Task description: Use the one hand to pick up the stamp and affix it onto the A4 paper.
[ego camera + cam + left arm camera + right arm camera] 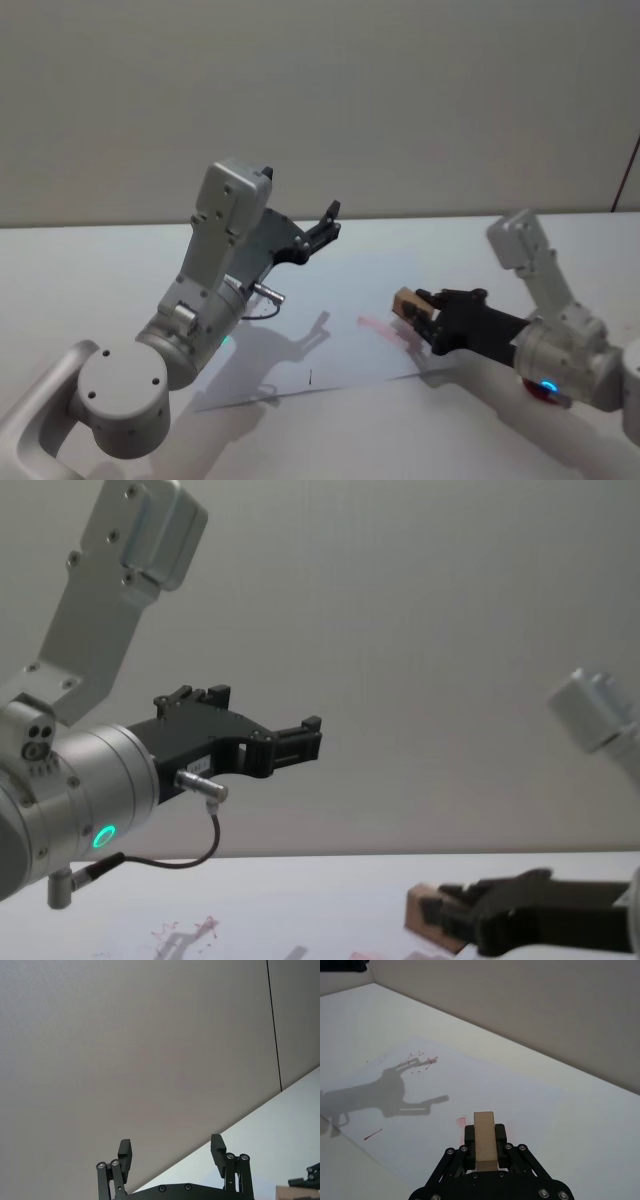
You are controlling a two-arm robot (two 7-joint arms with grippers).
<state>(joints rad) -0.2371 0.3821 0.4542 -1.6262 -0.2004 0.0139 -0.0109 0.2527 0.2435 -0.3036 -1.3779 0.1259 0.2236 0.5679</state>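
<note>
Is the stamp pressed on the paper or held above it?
Held above it: the right gripper is shut on the stamp, which hangs clear of the A4 paper in the chest view. Left gripper raised, open.

stamp partly hidden, rear end inside right hand

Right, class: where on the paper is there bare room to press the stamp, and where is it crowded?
Bare: the wide middle of the paper, bordered by the red scribbles, the small red print and the edge toward the wall. Crowded: around the scribbles, the print just ahead of the stamp in the right tool, and the red streak. The left tool hangs raised, open.
</note>
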